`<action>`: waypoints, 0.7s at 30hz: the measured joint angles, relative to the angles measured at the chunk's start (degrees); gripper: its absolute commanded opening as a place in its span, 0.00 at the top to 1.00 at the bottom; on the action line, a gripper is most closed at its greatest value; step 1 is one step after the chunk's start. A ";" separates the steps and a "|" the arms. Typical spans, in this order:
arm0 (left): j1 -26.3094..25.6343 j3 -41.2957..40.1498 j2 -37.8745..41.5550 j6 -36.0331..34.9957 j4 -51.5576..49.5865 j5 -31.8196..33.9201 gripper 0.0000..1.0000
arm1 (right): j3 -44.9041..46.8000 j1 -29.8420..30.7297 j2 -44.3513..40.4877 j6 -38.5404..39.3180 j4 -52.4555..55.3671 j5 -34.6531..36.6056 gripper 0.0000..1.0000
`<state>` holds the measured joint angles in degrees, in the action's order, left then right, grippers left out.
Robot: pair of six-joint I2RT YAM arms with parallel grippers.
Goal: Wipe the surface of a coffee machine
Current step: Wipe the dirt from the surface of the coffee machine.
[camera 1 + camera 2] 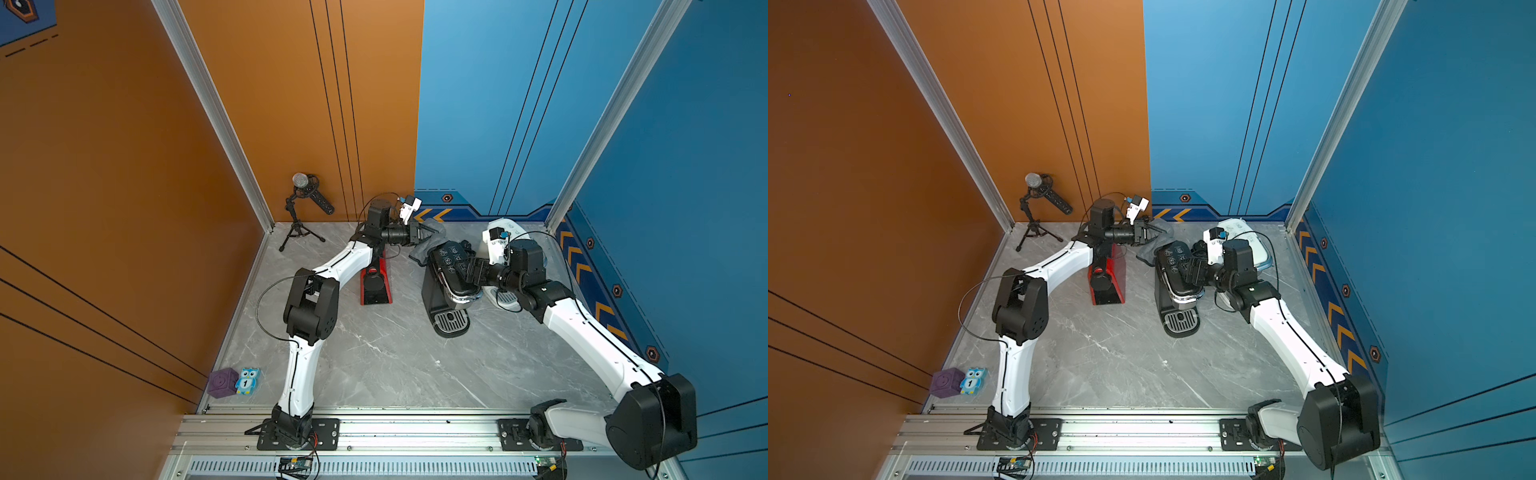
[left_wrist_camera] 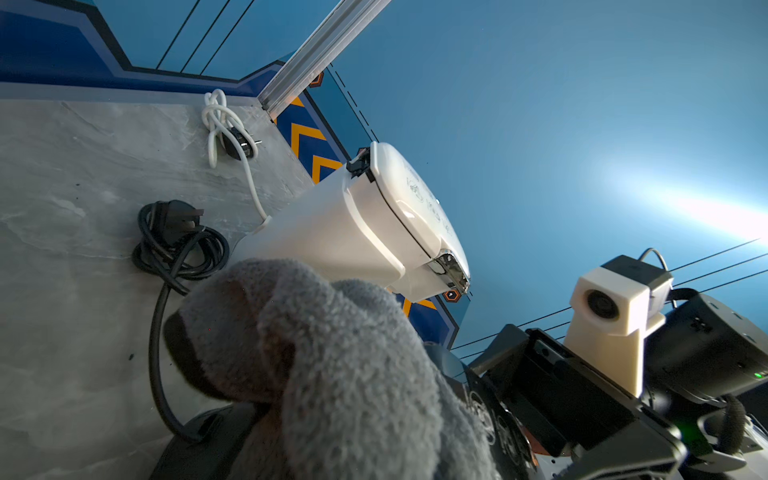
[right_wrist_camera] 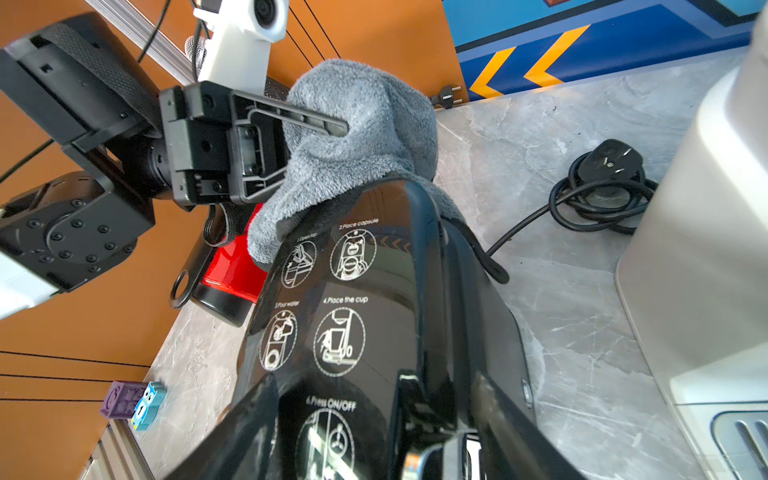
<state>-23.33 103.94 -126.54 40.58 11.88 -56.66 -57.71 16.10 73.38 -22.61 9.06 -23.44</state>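
A black coffee machine (image 1: 446,286) (image 1: 1177,282) stands mid-table, its glossy top printed with white instruction icons (image 3: 345,328). A grey fluffy cloth (image 1: 432,239) (image 2: 332,353) (image 3: 365,137) drapes over the back end of that top. My left gripper (image 1: 430,233) (image 1: 1152,235) is shut on the cloth, one black finger (image 3: 316,122) pressed into its folds; in the left wrist view the cloth hides the jaws. My right gripper (image 1: 464,270) (image 3: 332,415) reaches in from the right, its jaws part open over the machine's top.
A red machine (image 1: 376,282) sits under the left forearm. A white machine (image 2: 365,224) stands at the back right, behind the right wrist. A coiled black cord (image 3: 602,195) lies behind the black machine. A microphone tripod (image 1: 301,208) is back left; a purple cube (image 1: 222,382) and owl toy (image 1: 248,380) front left.
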 measured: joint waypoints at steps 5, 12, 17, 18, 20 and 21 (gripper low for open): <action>-1.11 2.89 -1.03 -7.98 -10.95 3.39 1.00 | -0.33 0.00 0.00 0.31 0.81 -0.33 0.26; -4.70 3.37 -1.20 -18.27 -22.43 8.72 1.00 | -0.74 -0.44 0.00 0.35 1.84 -0.33 0.26; -7.50 -0.74 -1.16 -21.18 -25.92 11.89 1.00 | -0.96 -0.48 0.00 0.87 2.36 -0.33 0.26; -8.00 -1.33 -1.16 -21.42 -26.34 11.98 1.00 | -0.94 -0.46 0.02 0.92 2.60 -0.39 0.26; -9.01 -2.58 -1.16 -21.84 -27.36 12.74 1.00 | -1.07 -0.42 0.07 1.03 2.99 -0.37 0.26; -9.25 -2.95 -1.16 -21.99 -27.58 13.29 1.00 | -1.11 -0.44 0.00 1.18 3.26 -0.35 0.26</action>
<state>-32.58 100.99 -127.70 18.59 -15.70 -43.38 -58.83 15.66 73.38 -21.43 12.32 -23.79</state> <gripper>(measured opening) 0.106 0.738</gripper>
